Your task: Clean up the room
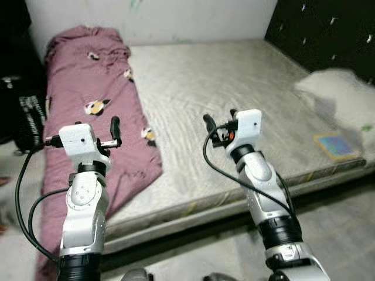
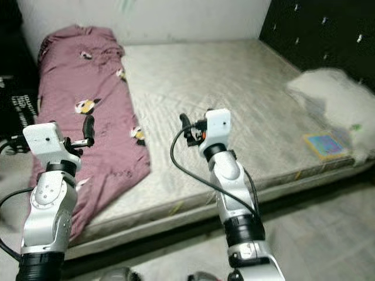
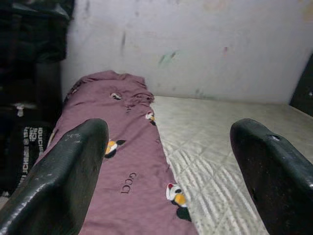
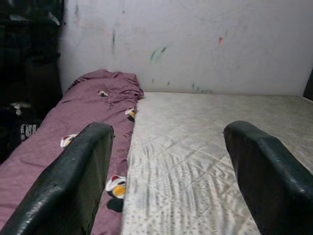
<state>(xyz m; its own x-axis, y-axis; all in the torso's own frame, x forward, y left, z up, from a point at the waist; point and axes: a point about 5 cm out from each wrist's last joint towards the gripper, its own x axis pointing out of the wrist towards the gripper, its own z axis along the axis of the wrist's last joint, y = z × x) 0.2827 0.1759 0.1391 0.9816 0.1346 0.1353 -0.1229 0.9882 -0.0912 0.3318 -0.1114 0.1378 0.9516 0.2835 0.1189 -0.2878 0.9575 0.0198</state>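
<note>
A mauve blanket (image 1: 94, 99) with small cartoon prints lies bunched along the left side of a bare grey mattress (image 1: 234, 82), and its near end hangs over the front edge. A white pillow (image 1: 340, 96) lies at the right end, with a colourful flat book (image 1: 336, 144) just in front of it on the mattress. My left gripper (image 1: 115, 126) is held up over the blanket's near end, open and empty. My right gripper (image 1: 221, 119) hovers above the middle of the mattress, also open with nothing between its fingers (image 4: 73, 181).
A black bag with white lettering (image 1: 26, 117) stands on the floor left of the bed. A dark padded wall (image 1: 328, 29) rises behind the pillow, and a pale marked wall (image 3: 195, 44) runs along the far side. Grey floor (image 1: 340, 222) lies in front of the bed.
</note>
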